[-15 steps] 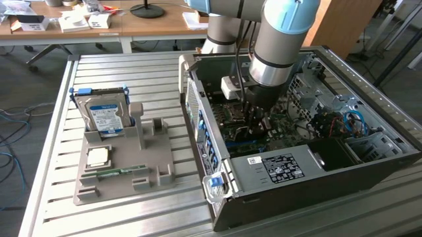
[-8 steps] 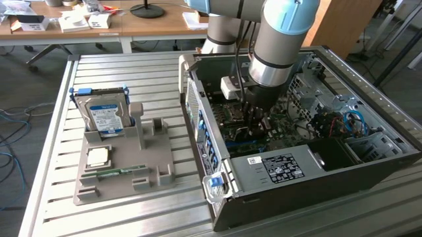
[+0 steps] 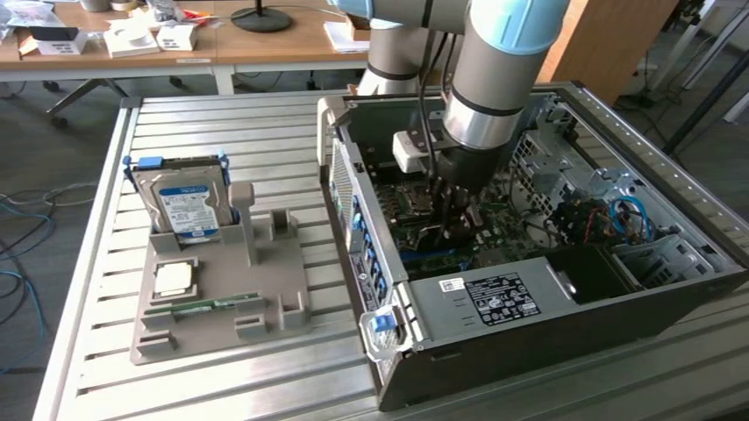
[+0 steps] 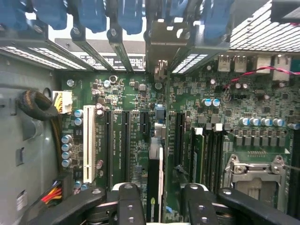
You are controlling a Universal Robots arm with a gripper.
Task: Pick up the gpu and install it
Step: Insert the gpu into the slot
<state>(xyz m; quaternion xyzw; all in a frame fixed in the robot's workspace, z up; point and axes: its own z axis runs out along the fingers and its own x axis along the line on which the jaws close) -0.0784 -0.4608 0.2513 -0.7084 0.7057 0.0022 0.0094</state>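
Observation:
The gpu (image 4: 155, 180) stands on edge in a motherboard slot inside the open computer case (image 3: 351, 189), its metal bracket up against the rear slot opening. In the wrist view my gripper (image 4: 164, 192) straddles the card, with one black finger (image 4: 129, 202) on each side. Both fingers stand apart from the card, so the gripper is open and holds nothing. In the exterior view the arm reaches down into the case, and the gripper (image 3: 454, 215) hangs low over the motherboard.
A grey holder (image 3: 275, 303) on the slatted table carries a silver hard drive (image 3: 185, 203), a processor chip (image 3: 174, 279) and a green memory stick (image 3: 217, 304). Inside the case are a power supply (image 3: 497, 298), a white slot (image 4: 89, 140), blue latches (image 4: 126, 14) and the processor socket (image 4: 255, 173).

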